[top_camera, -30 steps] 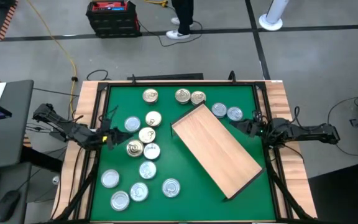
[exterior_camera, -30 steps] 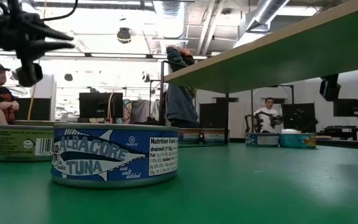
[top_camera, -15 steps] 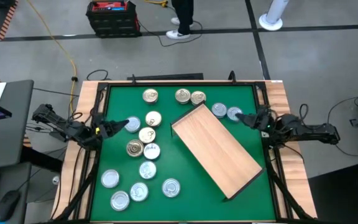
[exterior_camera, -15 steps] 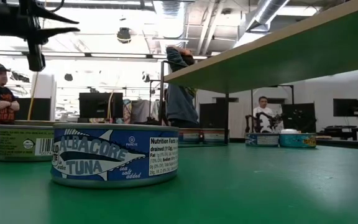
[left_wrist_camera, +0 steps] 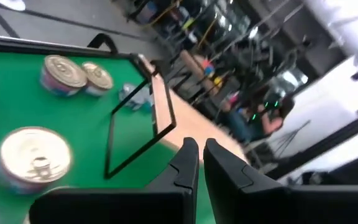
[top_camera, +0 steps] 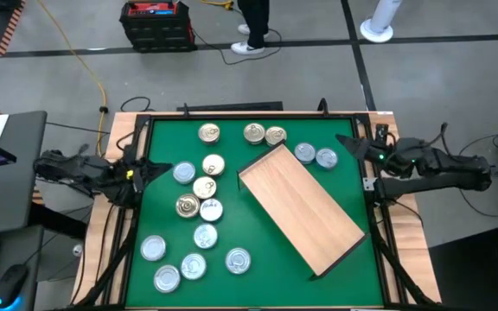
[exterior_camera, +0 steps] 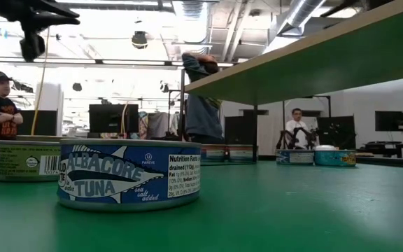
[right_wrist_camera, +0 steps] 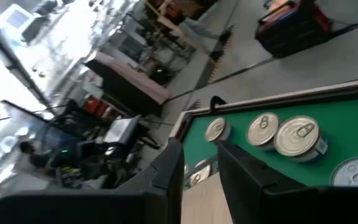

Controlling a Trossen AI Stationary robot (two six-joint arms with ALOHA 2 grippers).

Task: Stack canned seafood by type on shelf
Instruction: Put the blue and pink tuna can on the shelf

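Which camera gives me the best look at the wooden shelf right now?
The high view: the whole shelf lies diagonally on the green mat, with no cans on it. The low view shows only its underside and edge, the right wrist view a corner, the left wrist view its black leg frame and part of the board.

Bare light-wood shelf (top_camera: pixel 301 207) lies diagonally on the mat; flat tins (top_camera: pixel 204 187) scattered beside it, unstacked.

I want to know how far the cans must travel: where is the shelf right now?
In the high view the shelf lies diagonally on the green mat, right of centre, with no cans on it; two tins sit just off its upper end.
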